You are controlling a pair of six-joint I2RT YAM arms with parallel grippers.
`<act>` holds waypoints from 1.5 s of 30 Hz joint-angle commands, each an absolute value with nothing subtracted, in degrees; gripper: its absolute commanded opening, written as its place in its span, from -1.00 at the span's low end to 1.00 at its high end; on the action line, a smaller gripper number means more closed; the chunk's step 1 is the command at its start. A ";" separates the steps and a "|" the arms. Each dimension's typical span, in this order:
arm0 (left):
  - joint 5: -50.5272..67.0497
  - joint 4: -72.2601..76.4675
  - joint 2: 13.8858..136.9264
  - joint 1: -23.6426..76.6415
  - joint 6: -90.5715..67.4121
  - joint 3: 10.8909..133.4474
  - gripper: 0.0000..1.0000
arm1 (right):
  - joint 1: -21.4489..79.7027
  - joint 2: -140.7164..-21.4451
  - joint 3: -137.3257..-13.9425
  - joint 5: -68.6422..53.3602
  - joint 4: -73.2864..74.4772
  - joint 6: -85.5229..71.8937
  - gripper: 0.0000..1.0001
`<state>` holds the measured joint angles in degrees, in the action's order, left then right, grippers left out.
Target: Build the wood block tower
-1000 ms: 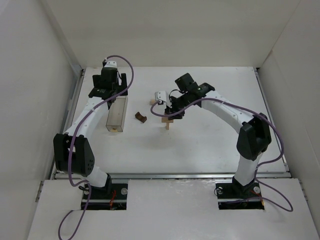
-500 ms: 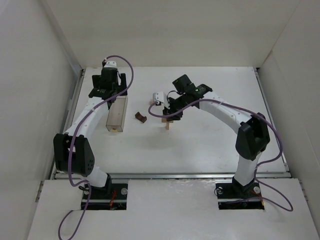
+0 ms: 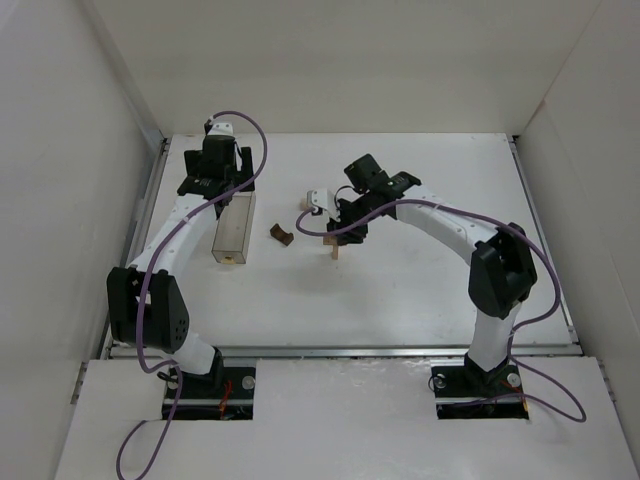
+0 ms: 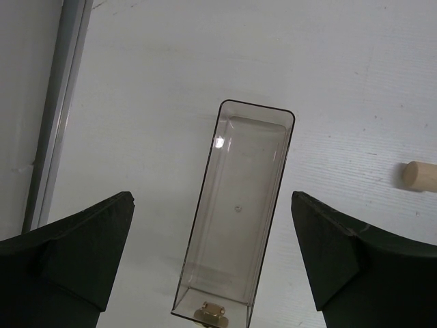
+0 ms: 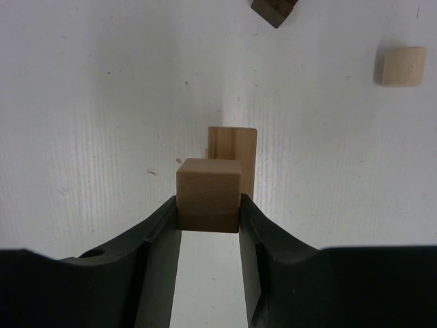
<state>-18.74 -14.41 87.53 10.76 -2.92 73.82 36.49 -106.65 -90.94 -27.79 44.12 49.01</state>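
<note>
Within right gripper (image 5: pixel 209 208), one tan block (image 5: pixel 209 183)

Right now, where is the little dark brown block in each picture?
Top external: dark brown block, lying on the table just right of the clear box.
Left wrist: not in it.
Right wrist: dark brown block, cut off by the top edge.
Shared landmark: the loose pale piece shows in all three views.

Clear rectangular plastic box (image 4: pixel 239 198), on white table (image 3: pixel 400 290) — metal rail (image 4: pixel 58 102) along left edge
</note>
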 commanded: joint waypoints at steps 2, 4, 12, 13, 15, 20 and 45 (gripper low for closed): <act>-19.86 -12.92 85.25 10.55 -3.34 73.39 1.00 | 37.00 -106.70 -90.97 -27.77 42.01 48.34 -1.00; -19.86 -12.92 85.25 10.55 -3.34 73.39 1.00 | 37.00 -106.70 -90.97 -27.77 42.01 48.34 -1.00; -19.86 -12.92 85.25 10.55 -3.34 73.39 1.00 | 37.00 -107.22 -90.97 -27.77 42.01 48.34 -1.00; -19.86 -12.92 85.25 10.55 -3.34 73.39 1.00 | 37.00 -107.23 -90.97 -27.77 42.01 48.34 -1.00; -19.86 -12.92 85.25 10.55 -3.34 73.39 1.00 | 37.00 -107.23 -91.49 -28.30 42.01 48.34 -1.00; -19.86 -12.92 85.78 10.55 -3.34 73.39 1.00 | 37.00 -107.75 -92.02 -28.30 42.01 48.34 -1.00; -19.34 -12.92 85.78 10.55 -3.34 73.39 1.00 | 37.00 -107.75 -93.60 -28.30 42.54 48.34 -1.00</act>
<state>-18.70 -14.39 87.53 10.76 -2.92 73.71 36.49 -107.50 -91.07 -27.38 44.10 49.01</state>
